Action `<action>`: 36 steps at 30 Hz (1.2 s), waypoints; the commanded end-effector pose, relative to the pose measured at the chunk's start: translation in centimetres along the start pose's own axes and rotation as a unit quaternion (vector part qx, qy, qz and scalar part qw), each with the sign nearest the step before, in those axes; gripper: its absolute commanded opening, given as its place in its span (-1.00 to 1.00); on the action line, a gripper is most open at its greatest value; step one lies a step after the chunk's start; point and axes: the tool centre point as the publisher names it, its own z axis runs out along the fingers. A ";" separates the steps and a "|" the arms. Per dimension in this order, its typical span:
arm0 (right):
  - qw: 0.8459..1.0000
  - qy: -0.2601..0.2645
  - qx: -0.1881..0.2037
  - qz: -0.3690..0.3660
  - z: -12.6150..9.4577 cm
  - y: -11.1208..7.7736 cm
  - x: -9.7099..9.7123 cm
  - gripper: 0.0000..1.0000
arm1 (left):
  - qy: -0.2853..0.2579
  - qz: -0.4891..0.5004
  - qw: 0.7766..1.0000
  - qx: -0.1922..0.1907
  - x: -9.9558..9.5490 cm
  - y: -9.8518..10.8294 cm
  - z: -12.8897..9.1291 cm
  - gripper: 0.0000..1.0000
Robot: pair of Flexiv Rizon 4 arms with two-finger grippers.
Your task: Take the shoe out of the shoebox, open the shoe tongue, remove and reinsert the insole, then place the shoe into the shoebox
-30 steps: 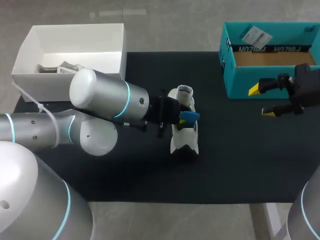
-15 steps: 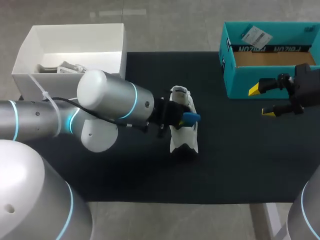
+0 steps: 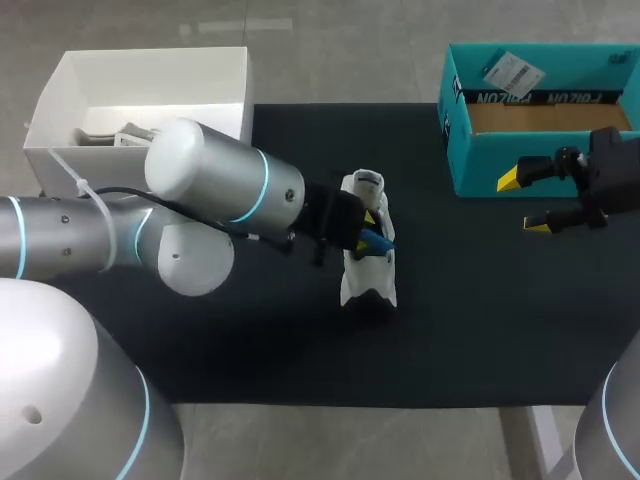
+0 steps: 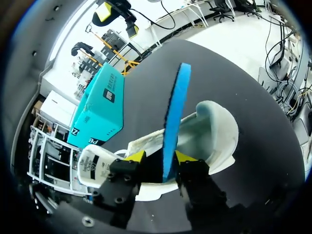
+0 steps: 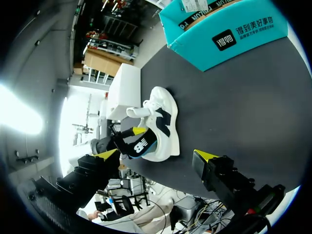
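Wrist view shows left fingers parted around blue insole in shoe; right fingers apart.

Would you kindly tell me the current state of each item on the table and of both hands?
White sneaker: out of the box, upright on the black mat, tongue folded open.
Blue foam insole: partly out of the sneaker, loose between the parted left fingers.
Left hand: part open around the insole.
Right hand: open, empty.
Teal cardboard shoebox: open, no shoe inside.
White box: open.
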 end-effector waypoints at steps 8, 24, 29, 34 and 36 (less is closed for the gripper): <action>1.000 -0.002 0.000 0.001 0.1 0.0 0.1 1.00 | 0.029 0.006 0.999 0.016 1.4 0.0 -1.3 -1.00; 1.000 -0.002 0.000 0.001 0.1 0.0 0.1 1.00 | -0.008 0.101 0.995 -0.024 1.1 1.7 1.1 -1.00; 1.000 -0.002 0.000 0.001 0.1 0.0 0.1 1.00 | -0.010 0.104 0.994 -0.031 1.0 2.0 1.4 -1.00; 1.000 -0.002 0.000 0.001 0.1 0.0 0.1 1.00 | -0.008 0.086 0.996 -0.019 0.8 1.3 0.5 -0.21; 1.000 -0.002 0.000 0.001 0.1 0.0 0.1 1.00 | -0.008 0.080 0.997 -0.014 0.7 1.0 -0.2 -0.09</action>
